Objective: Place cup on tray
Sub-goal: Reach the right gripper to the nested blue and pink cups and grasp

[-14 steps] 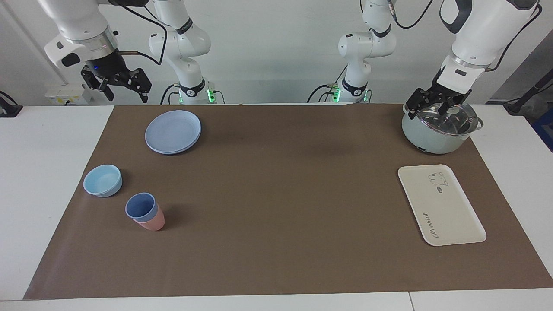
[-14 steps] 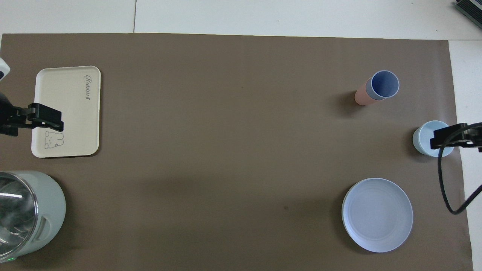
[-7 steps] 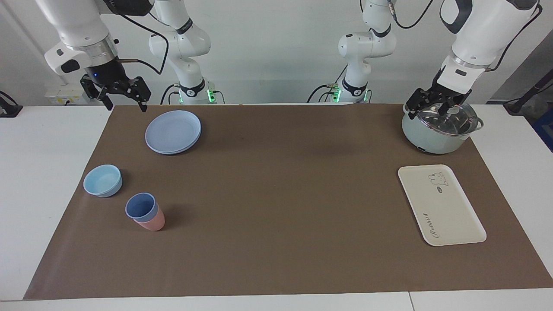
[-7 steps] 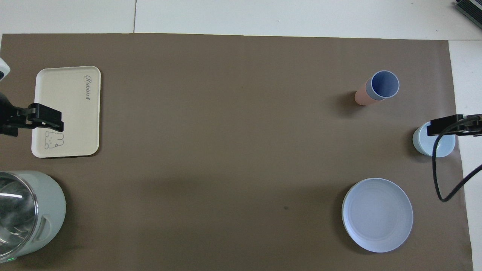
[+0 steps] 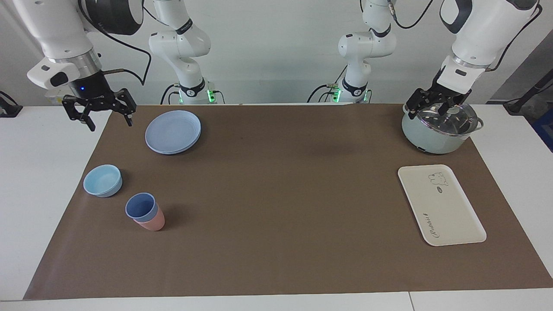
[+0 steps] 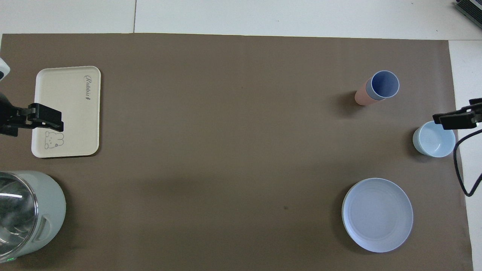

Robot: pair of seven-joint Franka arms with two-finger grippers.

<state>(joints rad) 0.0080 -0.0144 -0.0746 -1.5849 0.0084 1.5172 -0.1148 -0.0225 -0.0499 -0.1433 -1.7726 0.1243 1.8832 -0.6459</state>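
The periwinkle-blue cup stands upright, nested in a salmon-pink tumbler, at the right arm's end of the brown mat; it also shows in the overhead view. The cream-white tray lies flat at the left arm's end, also in the overhead view. My right gripper is open and empty, up in the air over the mat's edge by the light-blue bowl, well apart from the cup; one finger shows overhead. My left gripper waits open over the tray.
A round blue plate lies near the right arm's base. A light-blue bowl sits beside the cup, nearer the mat's edge. A pale green pot with a glass lid stands between the tray and the left arm's base.
My right gripper has come down and swung forward along the mat's edge, moving off the bowl in the overhead view. The left arm and all objects have not moved.
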